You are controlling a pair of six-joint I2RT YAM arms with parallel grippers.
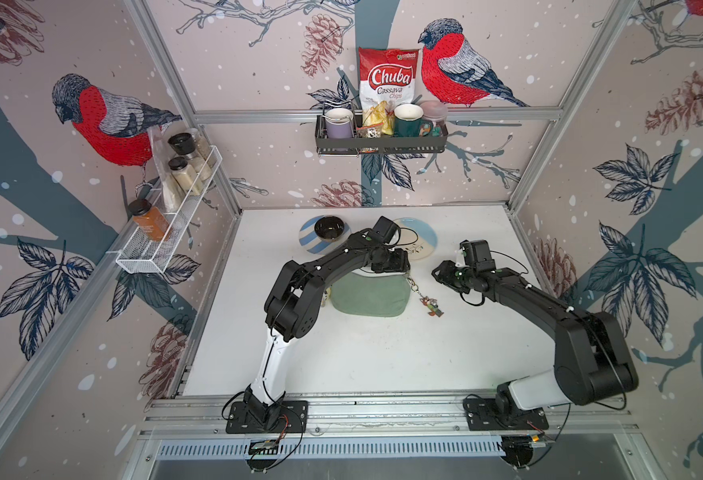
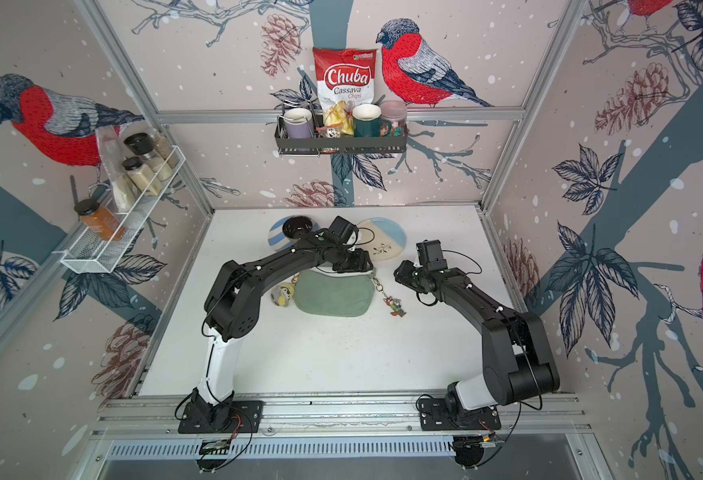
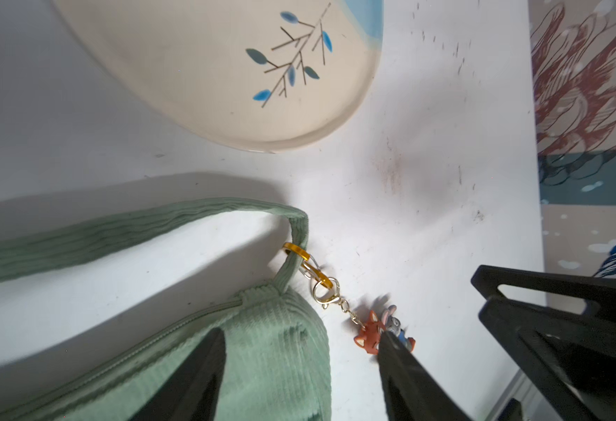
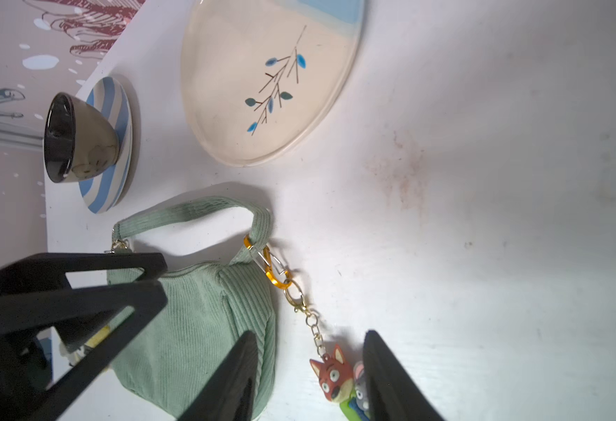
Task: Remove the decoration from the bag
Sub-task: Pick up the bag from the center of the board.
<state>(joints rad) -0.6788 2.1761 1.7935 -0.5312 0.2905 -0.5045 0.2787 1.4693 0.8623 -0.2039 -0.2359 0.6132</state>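
Note:
The sage-green bag (image 1: 368, 297) (image 2: 333, 295) lies flat mid-table, strap toward the back. The decoration (image 1: 432, 305) (image 4: 335, 379), a fox-and-rabbit charm (image 3: 370, 333), lies on the table at the bag's right end. A chain, clasp and gold carabiner (image 4: 277, 277) link it to the strap (image 3: 124, 233). My left gripper (image 1: 395, 268) (image 3: 301, 333) is open over the bag's right corner, one fingertip over the charm. My right gripper (image 1: 436, 272) (image 4: 310, 334) hangs open above the charm; nothing is held.
A cream plate with a leaf sprig (image 1: 418, 243) (image 3: 226, 73) and a dark bowl (image 1: 329, 228) on a striped plate (image 4: 108, 145) sit behind the bag. A small yellow-and-grey figure (image 2: 283, 295) lies at the bag's left end. Shelves hang on the back and left walls.

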